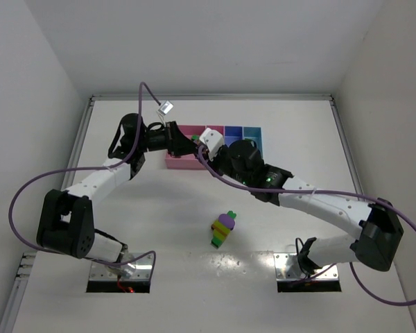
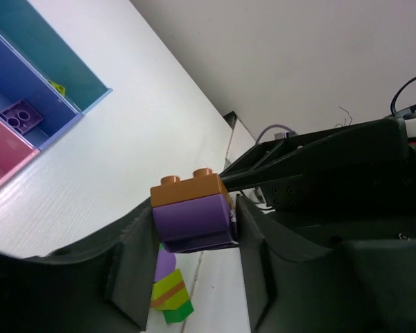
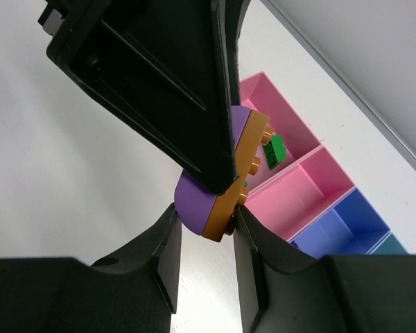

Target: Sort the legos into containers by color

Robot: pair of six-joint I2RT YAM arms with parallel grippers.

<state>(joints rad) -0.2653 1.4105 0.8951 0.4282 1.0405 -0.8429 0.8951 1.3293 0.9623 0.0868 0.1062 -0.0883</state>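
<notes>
- table (image 1: 159,222): white, bears everything below.
- containers (image 1: 181,164): four joined bins at the far side.
- left gripper (image 2: 192,225): my jaws press both flanks of the orange-and-purple pair (image 2: 193,208).
- right gripper (image 3: 204,215): clamped tight on the same pair from the opposite side.
- loose clump (image 1: 224,228): on the table, well apart, toward my bases, a little nearer the right one.
- orange-and-purple pair: aloft, just beside the wide pink bin and shared by both grips. Releasing it from the right grip looks next.
- purple brick (image 2: 21,115): lies in the blue bin.

Left end effector (image 2: 194,232), right end effector (image 3: 205,220), both clamped, meeting
</notes>
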